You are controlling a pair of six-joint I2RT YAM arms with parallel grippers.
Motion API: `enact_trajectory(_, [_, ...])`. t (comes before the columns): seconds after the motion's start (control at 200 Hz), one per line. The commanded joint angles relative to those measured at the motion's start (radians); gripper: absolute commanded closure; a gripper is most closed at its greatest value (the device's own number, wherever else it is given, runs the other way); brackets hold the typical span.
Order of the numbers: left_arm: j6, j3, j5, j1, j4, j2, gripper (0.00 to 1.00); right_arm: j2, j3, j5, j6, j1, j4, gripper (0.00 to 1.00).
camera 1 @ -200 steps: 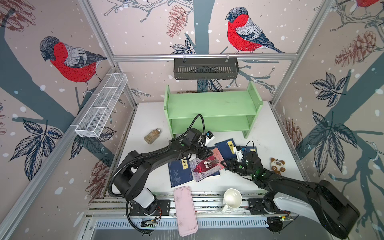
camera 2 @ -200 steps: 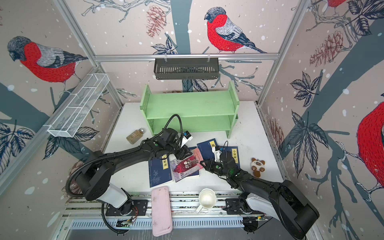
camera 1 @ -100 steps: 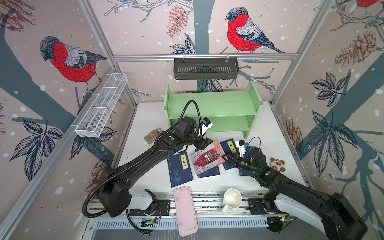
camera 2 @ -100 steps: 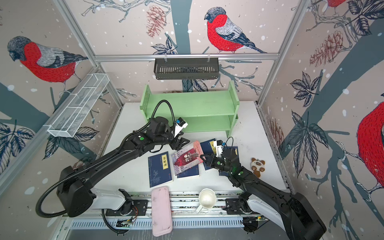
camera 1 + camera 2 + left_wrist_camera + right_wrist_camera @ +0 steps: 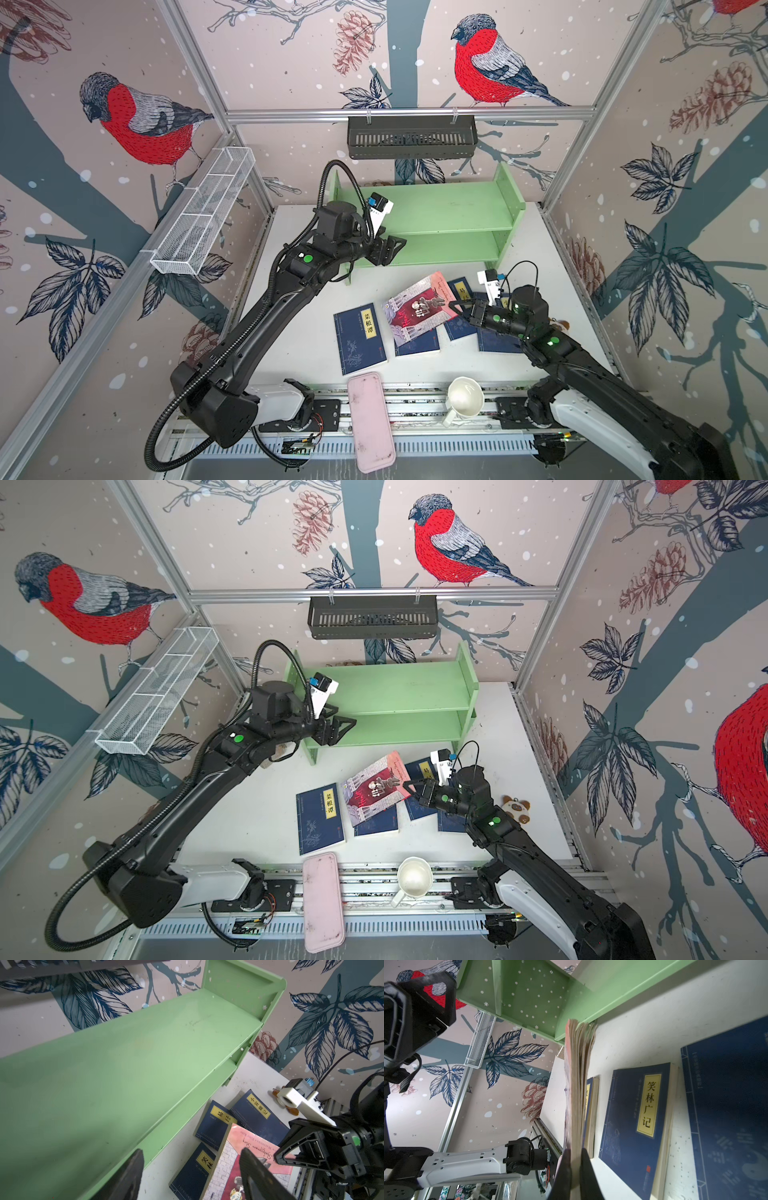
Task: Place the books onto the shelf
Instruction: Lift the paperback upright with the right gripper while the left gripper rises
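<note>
My right gripper (image 5: 455, 309) (image 5: 409, 787) (image 5: 575, 1152) is shut on the right edge of the red-and-grey illustrated book (image 5: 419, 311) (image 5: 376, 787) (image 5: 578, 1076), which is tilted up over the navy books. One navy book (image 5: 359, 338) lies flat left of it, a second (image 5: 637, 1126) sits partly beneath it, and others (image 5: 461, 291) lie under my right arm. My left gripper (image 5: 395, 249) (image 5: 345, 729) (image 5: 191, 1153) is open and empty, in front of the left end of the light green shelf (image 5: 436, 208) (image 5: 124, 1064), whose two tiers are bare.
A pink flat case (image 5: 370, 419) and a white mug (image 5: 465, 399) sit on the front rail. A black slotted basket (image 5: 411, 135) hangs on the back wall, a white wire basket (image 5: 203, 216) on the left wall. A small plush toy (image 5: 515, 808) lies near the right wall.
My left gripper has risen from the books toward the shelf and opened wider. My right gripper has closed on the illustrated book, which has shifted a little to the right.
</note>
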Motion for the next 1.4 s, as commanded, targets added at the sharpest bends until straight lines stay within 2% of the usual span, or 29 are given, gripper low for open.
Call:
enact_trajectory(0.0, [-0.037, 0.056, 0.007, 0.012, -0.079, -0.007, 0.24, -0.013, 0.066, -0.070, -0.072, -0.002, -0.067, 0.99])
enact_trajectory(0.18, [-0.108, 0.177, -0.031, 0.073, -0.133, 0.003, 0.18, -0.020, 0.190, -0.094, -0.095, -0.012, -0.070, 0.98])
enact_trajectory(0.335, [-0.147, 0.295, -0.058, 0.128, -0.172, 0.007, 0.12, 0.034, 0.312, -0.134, -0.103, -0.049, -0.082, 0.99])
enact_trajectory(0.415, [-0.187, 0.302, -0.065, 0.162, -0.176, -0.006, 0.11, 0.066, 0.354, -0.154, -0.096, -0.064, -0.058, 0.99])
enact_trajectory(0.52, [-0.247, 0.221, 0.008, 0.214, -0.154, -0.042, 0.11, 0.098, 0.383, -0.185, -0.064, -0.074, 0.017, 0.99])
enact_trajectory(0.705, [-0.299, 0.023, 0.201, 0.256, -0.078, -0.126, 0.14, 0.165, 0.434, -0.198, -0.001, -0.096, 0.137, 0.99])
enact_trajectory(0.9, [-0.343, -0.026, 0.229, 0.309, -0.061, -0.171, 0.14, 0.235, 0.476, -0.213, 0.066, -0.104, 0.260, 0.98])
enact_trajectory(1.15, [-0.372, -0.104, 0.359, 0.323, -0.008, -0.216, 0.15, 0.280, 0.491, -0.234, 0.161, -0.110, 0.338, 0.99])
enact_trajectory(1.23, [-0.409, -0.177, 0.429, 0.325, 0.040, -0.243, 0.15, 0.265, 0.468, -0.224, 0.194, -0.111, 0.377, 0.99])
enact_trajectory(1.291, [-0.450, -0.244, 0.532, 0.325, 0.118, -0.264, 0.15, 0.252, 0.463, -0.217, 0.201, -0.111, 0.384, 0.99])
enact_trajectory(1.341, [-0.524, -0.317, 0.622, 0.325, 0.220, -0.284, 0.15, 0.242, 0.454, -0.216, 0.211, -0.111, 0.397, 0.99])
enact_trajectory(1.396, [-0.623, -0.386, 0.672, 0.326, 0.326, -0.308, 0.13, 0.234, 0.445, -0.212, 0.224, -0.109, 0.409, 0.99])
